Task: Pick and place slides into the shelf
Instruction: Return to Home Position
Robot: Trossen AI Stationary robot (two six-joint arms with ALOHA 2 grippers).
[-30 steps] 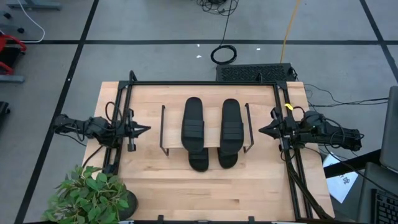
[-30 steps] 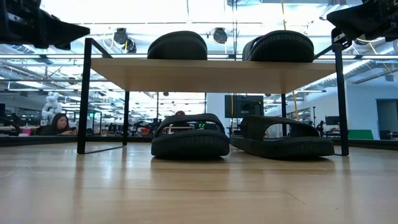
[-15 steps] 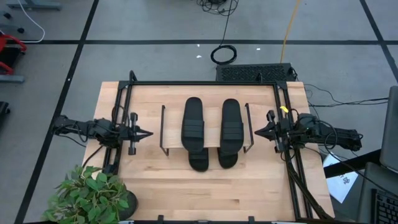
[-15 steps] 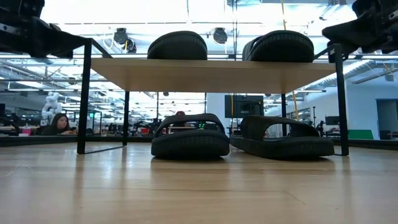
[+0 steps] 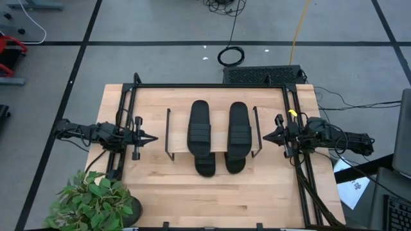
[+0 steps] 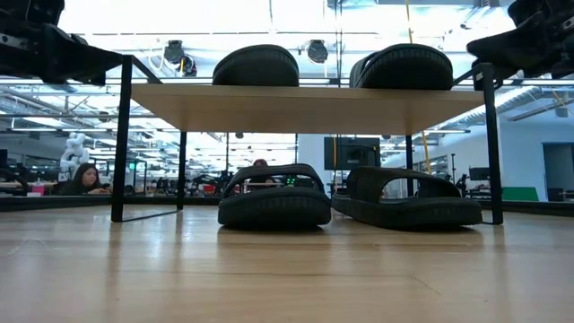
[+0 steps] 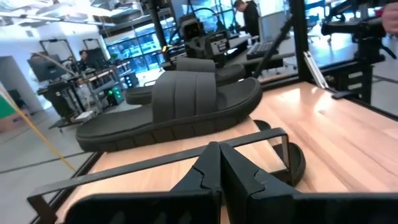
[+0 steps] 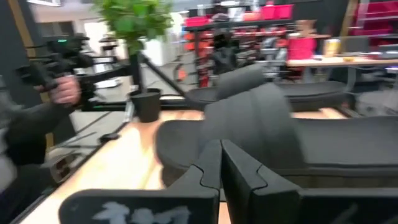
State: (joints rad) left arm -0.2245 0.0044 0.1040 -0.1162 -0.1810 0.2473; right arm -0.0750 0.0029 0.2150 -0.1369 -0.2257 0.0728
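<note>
The shelf (image 5: 218, 138), a light wood plank on thin black wire sides, stands mid-table. Two black slides (image 5: 199, 127) (image 5: 239, 127) lie side by side on its plank top (image 6: 305, 108). Two more slides (image 6: 273, 199) (image 6: 408, 202) rest soles down on the table beneath it, with their ends (image 5: 205, 168) (image 5: 234, 164) sticking out toward the near edge. My left gripper (image 5: 154, 137) (image 7: 219, 158) hovers shut just left of the shelf, pointing at it. My right gripper (image 5: 265, 136) (image 8: 221, 158) hovers shut just right of it, also pointing inward. Both are at about plank height (image 6: 112, 58) (image 6: 475, 45).
A large black frame (image 5: 205, 86) runs around the table's far and side edges, under both arms. A potted plant (image 5: 96, 202) stands at the near left corner. Bare wood (image 5: 212, 199) lies in front of the shelf. A person (image 6: 85, 178) sits in the room behind.
Both grippers sank a little, edged toward the shelf and rolled about their wrists, then held still for the last half second. They stayed shut. The slides and shelf have not moved.
</note>
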